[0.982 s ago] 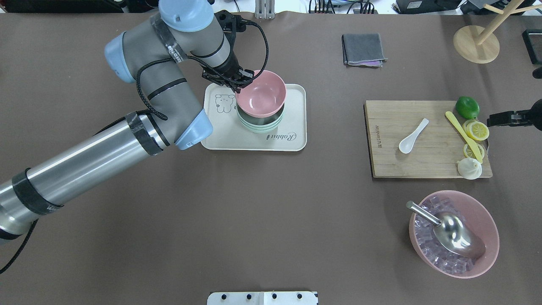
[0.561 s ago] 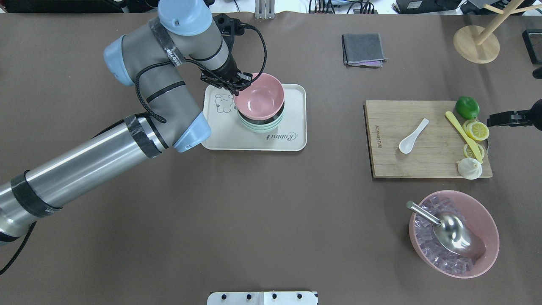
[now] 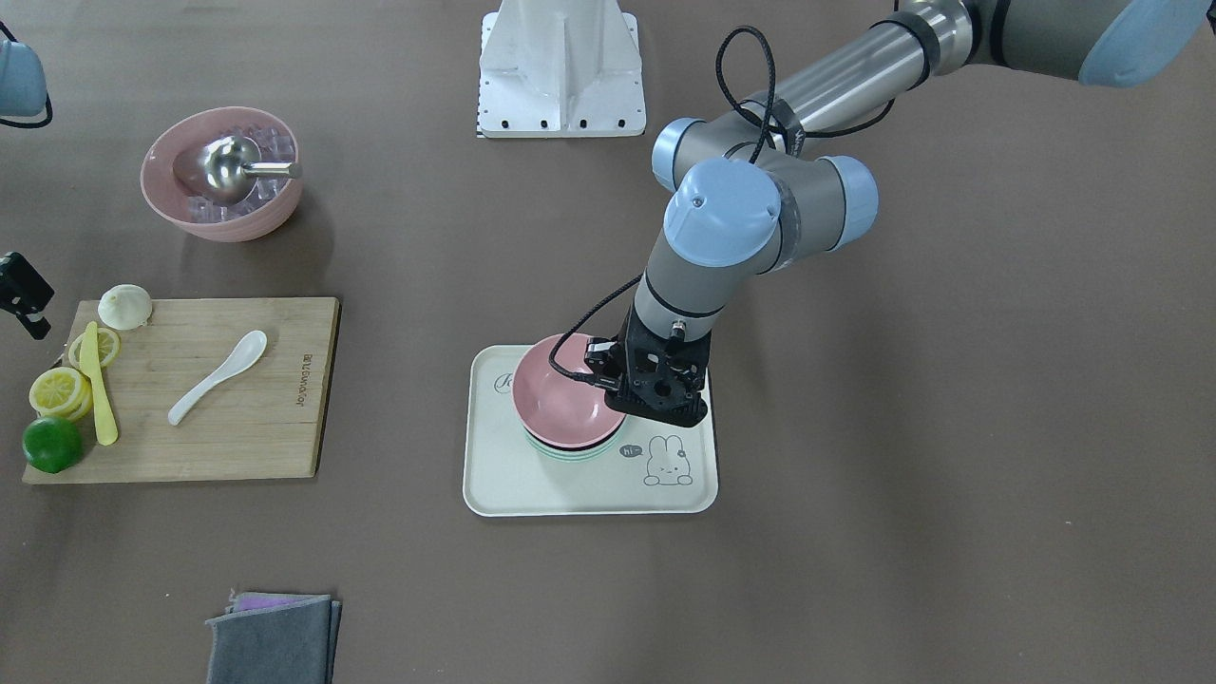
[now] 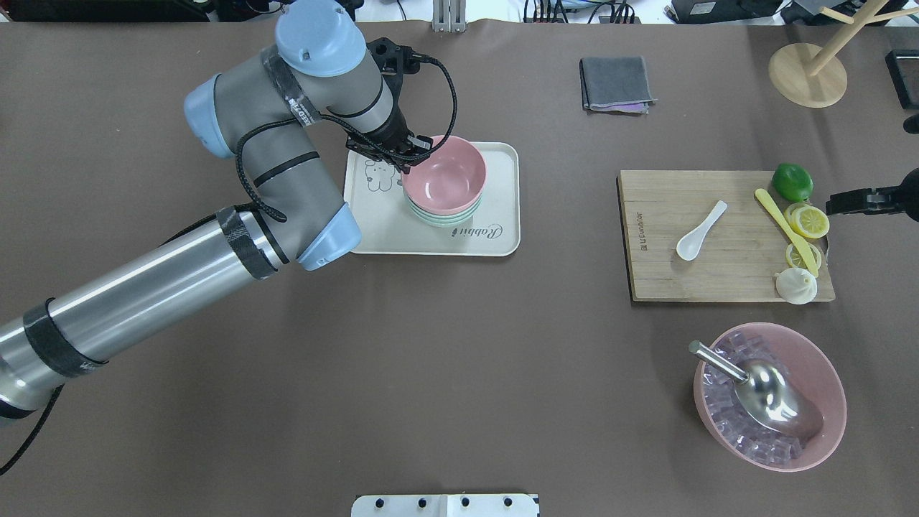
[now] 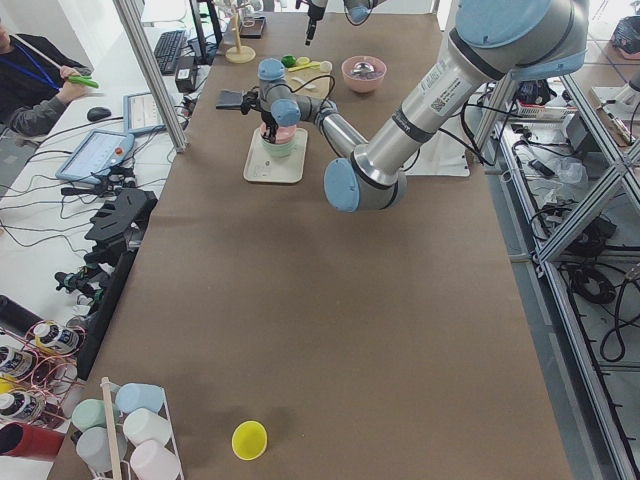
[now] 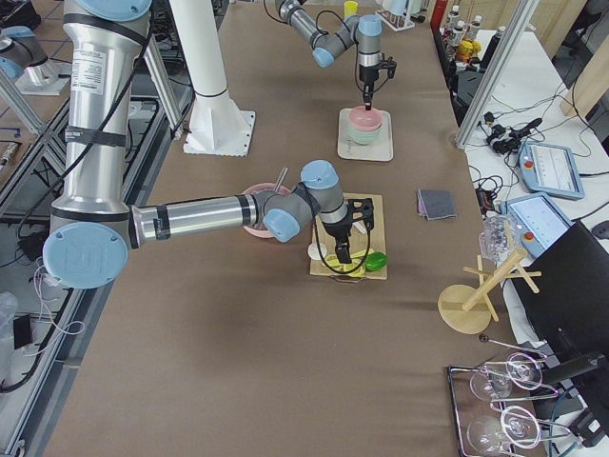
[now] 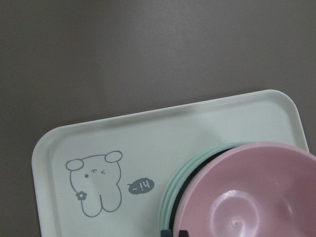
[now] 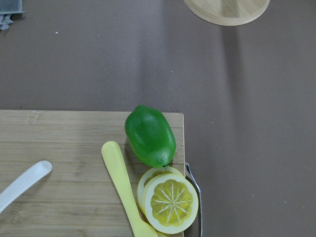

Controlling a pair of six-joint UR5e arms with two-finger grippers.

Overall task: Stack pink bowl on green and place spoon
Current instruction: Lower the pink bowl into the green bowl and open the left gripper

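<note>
The pink bowl (image 4: 444, 177) sits nested in the green bowl (image 4: 441, 218) on a cream tray (image 4: 431, 240). My left gripper (image 4: 411, 156) is shut on the pink bowl's rim at its left side; the left wrist view shows the fingertips (image 7: 176, 232) pinching that rim above the green bowl (image 7: 174, 183). From the front the pink bowl (image 3: 560, 399) covers all but an edge of the green bowl (image 3: 570, 454). The white spoon (image 4: 700, 231) lies on the wooden cutting board (image 4: 718, 283), scoop toward me. My right gripper (image 4: 836, 204) hovers open at the board's right edge, holding nothing.
On the board are a lime (image 4: 792, 182), lemon slices (image 4: 808, 221), a yellow knife (image 4: 782, 228) and a white dumpling (image 4: 796, 286). A large pink bowl (image 4: 826, 431) of ice holds a steel scoop (image 4: 775, 395). A grey cloth (image 4: 616, 83) and wooden stand (image 4: 808, 75) lie at the back.
My left gripper has lowered the pink bowl from a tilted hover down into the green bowl, shifting slightly toward me. The right arm has not moved.
</note>
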